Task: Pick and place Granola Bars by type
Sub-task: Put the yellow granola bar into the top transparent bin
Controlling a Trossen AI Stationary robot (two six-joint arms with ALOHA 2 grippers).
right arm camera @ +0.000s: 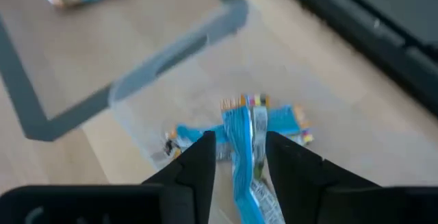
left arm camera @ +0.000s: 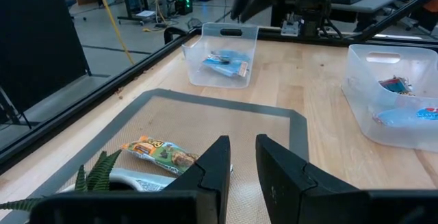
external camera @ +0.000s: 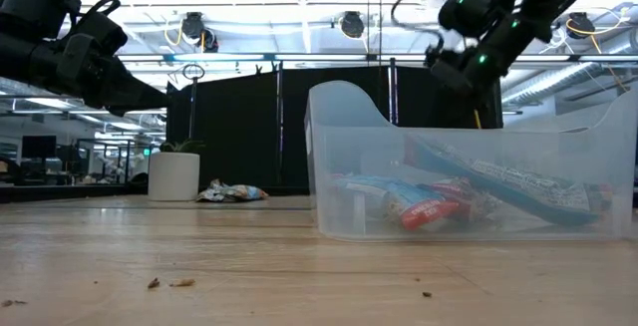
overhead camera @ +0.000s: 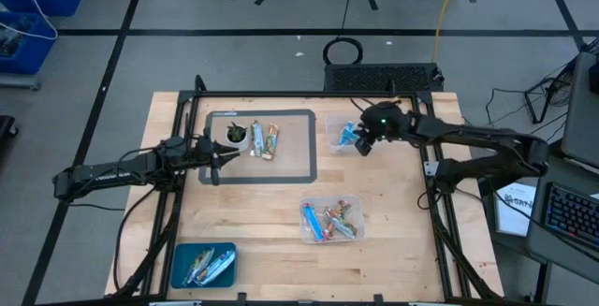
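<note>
High view: the right pincer [overhead camera: 363,144] hangs over the clear bin [overhead camera: 343,130] at the far right, fingers apart and empty, above the blue bars. The left pincer [overhead camera: 217,163], slightly apart and empty, waits beside two bars [overhead camera: 263,140] on the mat [overhead camera: 299,161]. Light, crinkly, slippery wrappers; best pinched mid-length across the width.

My overhead camera looks straight down on the whole table [overhead camera: 281,222]. My low one sits at tabletop height, close against the clear bin [external camera: 469,166], facing the room beyond it. My left wrist camera looks across the grey-bordered mat [left arm camera: 205,114] toward the far bin [left arm camera: 220,54]. My right wrist camera looks steeply down into that same far bin, very near it; both wrist views share it.
</note>
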